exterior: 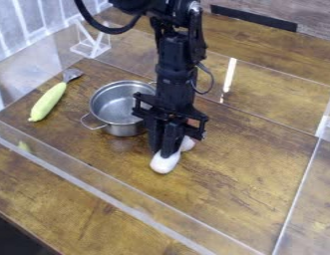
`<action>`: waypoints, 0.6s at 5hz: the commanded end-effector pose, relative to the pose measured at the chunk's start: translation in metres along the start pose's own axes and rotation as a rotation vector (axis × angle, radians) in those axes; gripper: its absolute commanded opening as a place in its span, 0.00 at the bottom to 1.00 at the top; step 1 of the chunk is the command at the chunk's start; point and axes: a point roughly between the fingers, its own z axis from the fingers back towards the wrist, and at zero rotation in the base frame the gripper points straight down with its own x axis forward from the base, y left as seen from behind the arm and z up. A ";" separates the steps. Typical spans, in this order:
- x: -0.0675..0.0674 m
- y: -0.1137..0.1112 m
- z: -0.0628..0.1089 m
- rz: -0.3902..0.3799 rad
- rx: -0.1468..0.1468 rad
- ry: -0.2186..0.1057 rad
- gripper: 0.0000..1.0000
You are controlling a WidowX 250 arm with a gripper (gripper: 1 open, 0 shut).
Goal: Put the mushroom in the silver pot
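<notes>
Now, camera view: 1 black gripper [167, 141] is over the white mushroom [165, 161] | its fingers look near together, but whether they grip it, I cannot tell | mushroom lies on the wooden table [240, 189], beside the silver pot [116, 104], not inside

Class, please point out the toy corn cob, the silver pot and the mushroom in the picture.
toy corn cob [48, 103], camera view, middle of the cob
silver pot [97, 105], camera view, left side wall
mushroom [164, 163], camera view, white stem
</notes>
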 end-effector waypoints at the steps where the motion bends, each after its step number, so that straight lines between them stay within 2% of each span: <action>1: 0.006 -0.006 0.007 0.025 0.002 -0.029 0.00; 2: -0.005 0.007 0.004 0.006 0.000 -0.019 0.00; 3: -0.008 0.005 0.025 0.063 -0.011 -0.046 0.00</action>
